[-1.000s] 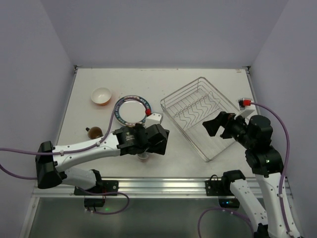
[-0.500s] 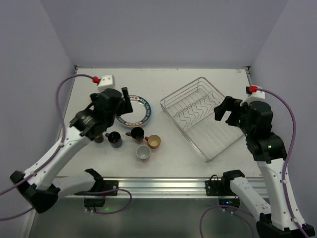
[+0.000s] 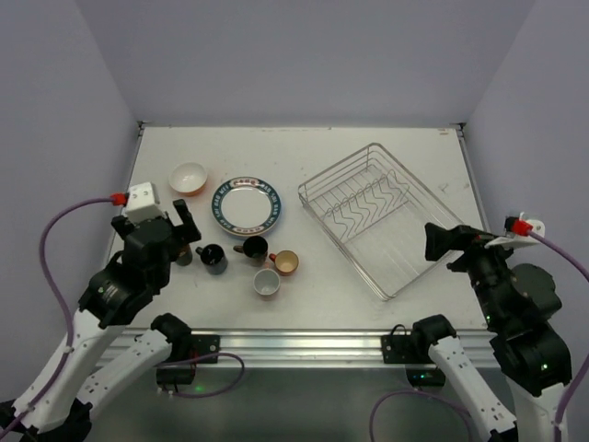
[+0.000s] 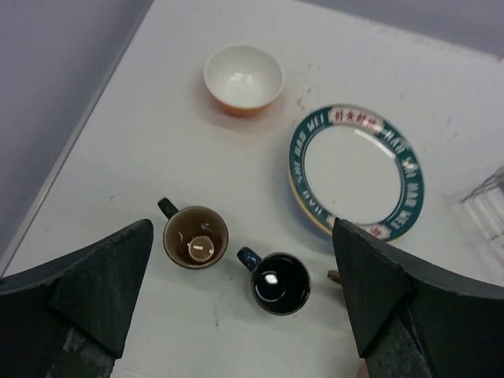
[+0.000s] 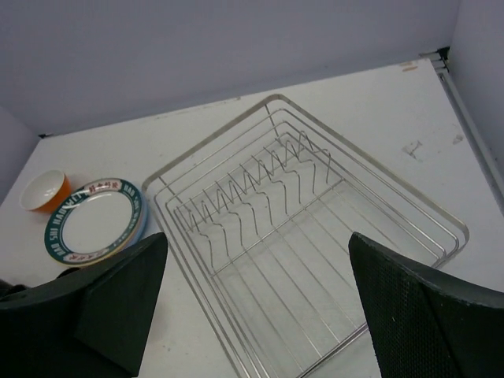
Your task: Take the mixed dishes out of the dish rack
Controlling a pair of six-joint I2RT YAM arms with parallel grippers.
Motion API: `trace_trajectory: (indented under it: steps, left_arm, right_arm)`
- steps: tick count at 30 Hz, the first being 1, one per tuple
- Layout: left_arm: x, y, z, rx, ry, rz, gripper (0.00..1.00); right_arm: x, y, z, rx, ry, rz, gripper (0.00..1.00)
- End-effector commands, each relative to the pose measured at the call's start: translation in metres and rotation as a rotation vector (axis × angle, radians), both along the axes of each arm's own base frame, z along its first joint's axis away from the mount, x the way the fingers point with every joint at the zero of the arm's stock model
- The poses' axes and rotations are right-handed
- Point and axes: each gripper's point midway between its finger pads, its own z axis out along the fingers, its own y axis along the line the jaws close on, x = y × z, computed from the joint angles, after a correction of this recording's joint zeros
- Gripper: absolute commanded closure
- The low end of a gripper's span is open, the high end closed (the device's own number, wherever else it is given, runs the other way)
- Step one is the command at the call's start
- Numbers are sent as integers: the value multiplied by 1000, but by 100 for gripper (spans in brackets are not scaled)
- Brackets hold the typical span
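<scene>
The dish rack [image 3: 336, 168] stands at the right of the table with nothing in it. In the right wrist view its wires [image 5: 206, 140] show bare. Left of it lie a stack of plates [image 3: 247, 204] topped by the patterned-rim one, and an orange bowl [image 3: 188, 177]. Nearer stand a blue mug [image 3: 213, 259], a black mug [image 3: 253, 248], an orange mug [image 3: 285, 262] and a grey mug [image 3: 267, 283]. My left gripper [image 3: 184, 230] hangs open above the brown mug [image 4: 195, 236] and blue mug [image 4: 280, 282]. My right gripper [image 3: 444, 249] hangs open off the rack's near right side.
Purple walls [image 3: 55, 138] close in the table on the left, back and right. A metal rail [image 3: 304, 345] with the arm bases runs along the near edge. The plates [image 5: 98, 220] and bowl [image 5: 43, 189] also show at the left of the right wrist view.
Both arms have moved apart and risen. The left gripper left the plate area for the left; the right gripper moved off the rack. Both stayed open.
</scene>
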Motion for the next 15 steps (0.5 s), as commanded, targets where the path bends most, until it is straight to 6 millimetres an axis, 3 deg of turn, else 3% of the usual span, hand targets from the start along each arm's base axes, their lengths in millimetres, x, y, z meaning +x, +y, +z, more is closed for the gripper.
trace_trajectory:
  steps: [1,3,4,5,6,10,15]
  left_arm:
    - [22,-10,-14,34,6,-25,0]
    - [25,0,-3,15,-18,2,0]
    - [26,20,-3,18,-30,72,0]
    - [26,22,-10,11,-27,56,0]
    - [23,39,-4,-7,-62,110,0]
    - [9,44,-7,1,-58,101,0]
    - [-16,25,36,7,-169,-62,0]
  right_arm:
    - [-5,-1,11,-43,-72,25,1]
    - [-7,-13,10,-56,-64,-38,1]
    - [-7,-17,9,-57,-58,-61,1]
    - [-7,-20,7,-56,-52,-80,1]
    - [-8,-23,3,-59,-48,-95,1]
    - [-15,-22,-4,-116,-71,-52,1]
    - [-29,-17,-6,-139,-83,7,1]
